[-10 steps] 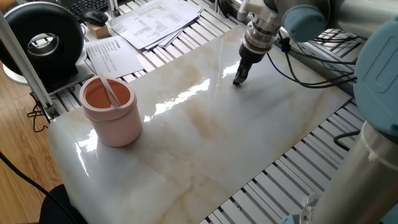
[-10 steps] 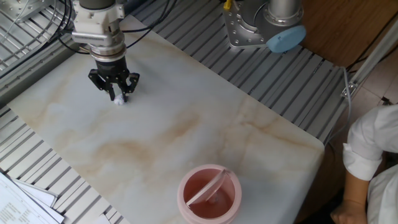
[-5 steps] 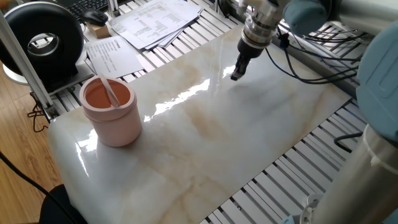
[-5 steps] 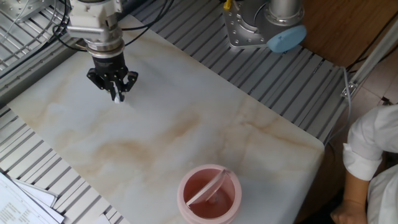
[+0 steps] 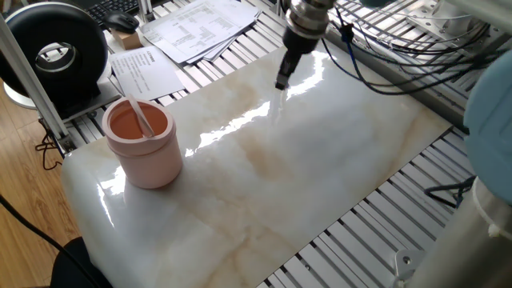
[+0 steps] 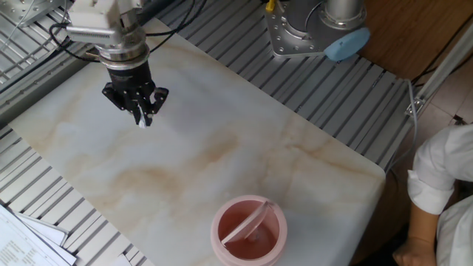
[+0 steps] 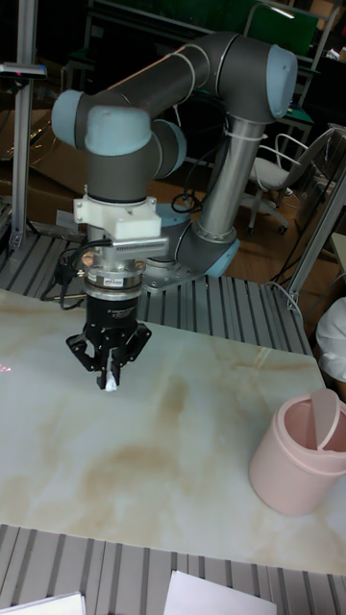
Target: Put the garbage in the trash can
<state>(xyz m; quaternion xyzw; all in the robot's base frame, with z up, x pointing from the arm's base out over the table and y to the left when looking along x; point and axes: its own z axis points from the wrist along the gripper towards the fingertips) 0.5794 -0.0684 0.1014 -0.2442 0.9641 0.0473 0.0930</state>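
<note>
My gripper (image 6: 141,118) hangs a little above the marble table (image 6: 222,148), near its far left part, well away from the trash can. Its fingers are shut on a tiny white wad of garbage (image 7: 111,384) that peeks out between the tips. The same gripper (image 5: 282,82) shows at the table's back edge, and from the front (image 7: 111,381) it points straight down. The pale pink trash can (image 5: 144,144) stands at the opposite end of the table (image 6: 250,230), its swing lid tilted so the orange-pink inside shows (image 7: 293,452).
A black round device (image 5: 56,52) and printed paper sheets (image 5: 196,24) lie beyond the table near the can. The arm's base (image 6: 310,29) stands on the slatted frame behind. A person's white sleeve (image 6: 440,185) is at the right edge.
The gripper closed on the wad, lifted it off the marble and has moved along the back edge toward the can's side.
</note>
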